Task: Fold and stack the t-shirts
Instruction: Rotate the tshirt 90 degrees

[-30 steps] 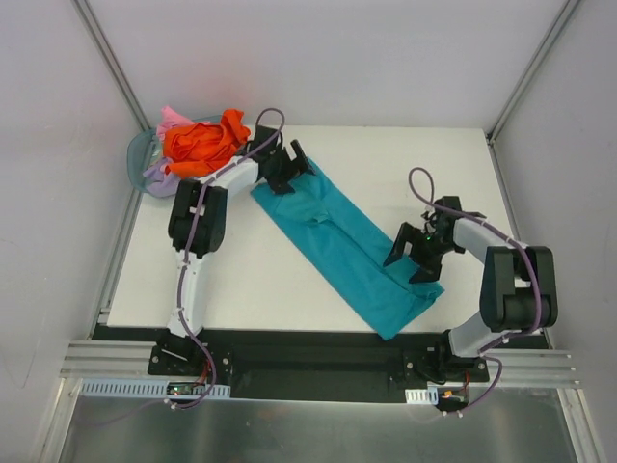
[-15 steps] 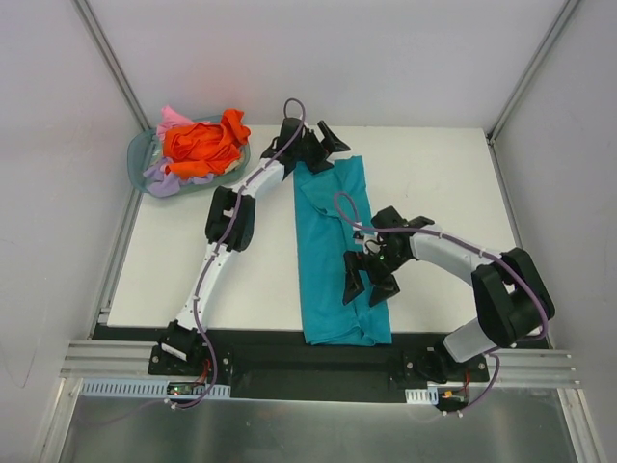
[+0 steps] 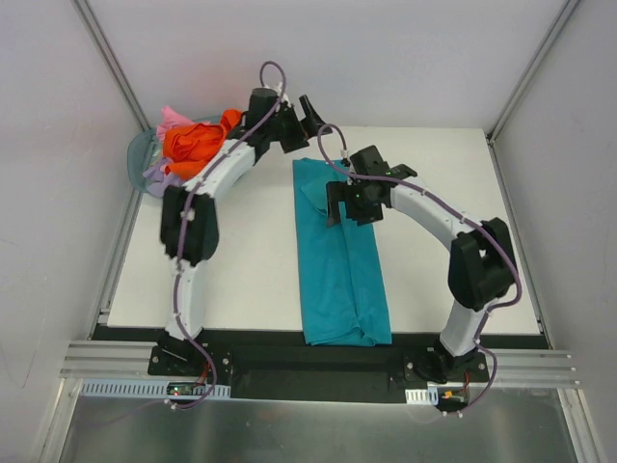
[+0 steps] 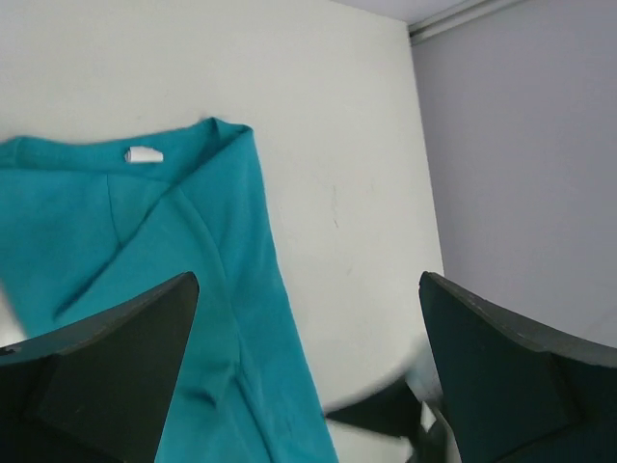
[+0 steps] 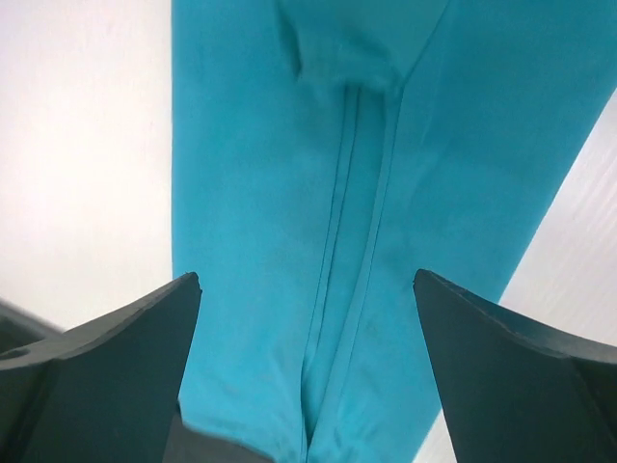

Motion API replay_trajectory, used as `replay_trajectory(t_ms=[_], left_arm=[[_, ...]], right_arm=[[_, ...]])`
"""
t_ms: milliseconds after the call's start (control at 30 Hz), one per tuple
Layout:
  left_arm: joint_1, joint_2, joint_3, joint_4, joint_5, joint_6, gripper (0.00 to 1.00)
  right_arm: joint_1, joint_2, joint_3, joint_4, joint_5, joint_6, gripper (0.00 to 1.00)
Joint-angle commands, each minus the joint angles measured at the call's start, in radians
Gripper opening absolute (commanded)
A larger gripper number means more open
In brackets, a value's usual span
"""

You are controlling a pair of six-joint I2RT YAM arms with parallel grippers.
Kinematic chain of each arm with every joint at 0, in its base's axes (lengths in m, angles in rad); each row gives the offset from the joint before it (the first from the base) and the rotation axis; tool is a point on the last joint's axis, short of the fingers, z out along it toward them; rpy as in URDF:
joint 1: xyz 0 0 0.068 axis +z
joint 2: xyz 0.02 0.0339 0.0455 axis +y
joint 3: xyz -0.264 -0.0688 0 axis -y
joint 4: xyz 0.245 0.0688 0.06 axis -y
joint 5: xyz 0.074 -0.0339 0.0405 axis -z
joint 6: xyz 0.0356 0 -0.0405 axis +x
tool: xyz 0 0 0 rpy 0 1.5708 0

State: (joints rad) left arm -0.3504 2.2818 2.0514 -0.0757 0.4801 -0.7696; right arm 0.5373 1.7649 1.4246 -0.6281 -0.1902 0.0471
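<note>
Teal t-shirt (image 3: 339,260) lay flat on the white surface (image 3: 231,270), folded lengthwise into a long narrow strip. In the top view it ran from the upper centre of the surface down to its bottom edge. Collar end was at the top, and the left wrist view showed a white label (image 4: 145,154) inside the neckline. In the right wrist view the folded-in edges met along a line down the middle of the strip. The bottom end was slightly bunched.

Orange t-shirt (image 3: 193,143) sat heaped, unfolded, in the basket (image 3: 138,149) at upper left, by the surface's corner. Lavender t-shirt (image 3: 157,177) showed at the basket's lower rim and pink t-shirt (image 3: 172,118) poked out behind the orange one. All three were well apart from the teal one.

Right jaws were spread wide with nothing pinched, over the upper part of the teal strip and pointing down at it. They weren't touching the cloth.

Left jaws were spread wide, empty, at top centre just up-left of the collar end, between basket and strip.
</note>
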Motion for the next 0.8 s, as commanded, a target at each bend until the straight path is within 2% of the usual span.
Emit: replay_trajectory(t_ms=[0,33,133,267,333,433,600,767], left_arm=[[0.019,-0.451,-0.31,-0.004,-0.148,0.187,0.99],[0.019,-0.563,-0.442,-0.009,-0.176,0.193,0.99],[0.019,-0.741,-0.659,-0.012,-0.254,0.216,0.99],[0.019,-0.896,-0.847,-0.05,-0.285,0.242,0.99],[0.019,-0.97,-0.939,-0.065,-0.305,0.237,0.99],[0.019,-1.056,-1.049,-0.082,-0.325,0.208,0.99],[0.019,-1.125,-1.157,-0.117,-0.348,0.188,0.99],[0.019,-1.124,-1.195,-0.167,-0.351,0.171,0.99]], right_arm=[[0.0,0.154,0.149,0.01,0.1,0.022,0.97],[-0.002,0.178,0.171,0.014,0.109,0.025,0.97],[-0.002,0.279,0.253,0.004,0.126,0.036,0.97],[-0.002,0.382,0.359,-0.044,0.184,0.051,0.97],[-0.003,0.444,0.404,-0.061,0.276,0.068,0.97],[-0.014,0.511,0.497,-0.107,0.328,0.089,0.97],[-0.051,0.694,0.751,-0.243,0.353,0.177,0.97],[-0.092,0.732,0.815,-0.208,0.336,0.263,0.97]])
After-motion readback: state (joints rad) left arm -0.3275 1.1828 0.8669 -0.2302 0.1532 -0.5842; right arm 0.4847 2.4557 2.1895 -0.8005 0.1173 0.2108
